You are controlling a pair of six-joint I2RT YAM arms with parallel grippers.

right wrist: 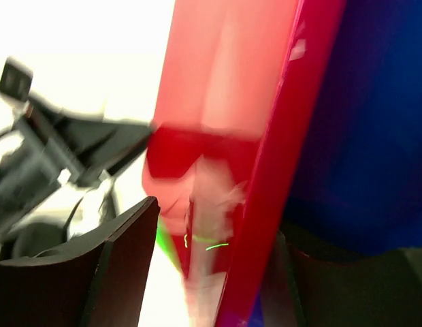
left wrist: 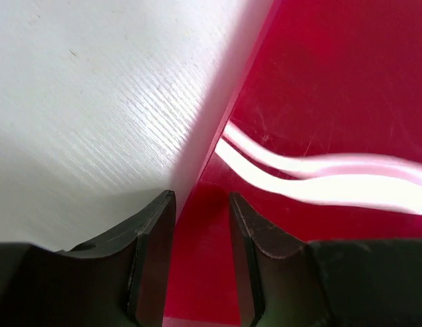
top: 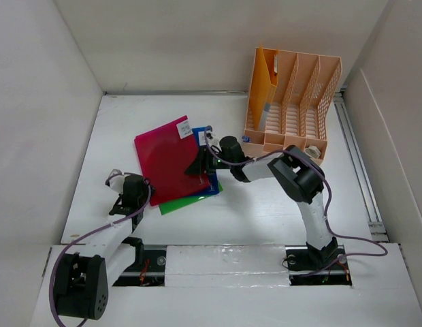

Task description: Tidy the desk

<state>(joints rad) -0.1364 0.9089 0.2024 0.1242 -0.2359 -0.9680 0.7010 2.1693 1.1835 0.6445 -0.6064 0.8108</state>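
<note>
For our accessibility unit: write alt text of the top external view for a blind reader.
Two robot arms reach a red folder fanned over a blue folder and a green folder on the white desk. A peach file rack stands at the far right, an orange folder standing in its leftmost slot.

peach file rack (top: 320,102) holding an orange folder (top: 263,85), plus a red folder (top: 167,160) over blue folder (top: 212,187) and green folder (top: 180,203)

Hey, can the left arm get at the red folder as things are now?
Probably yes. The left end effector sits right at the red folder's left edge with its jaws apart, and nothing lies between. The right end effector is at the opposite edge, out of its way.
</note>
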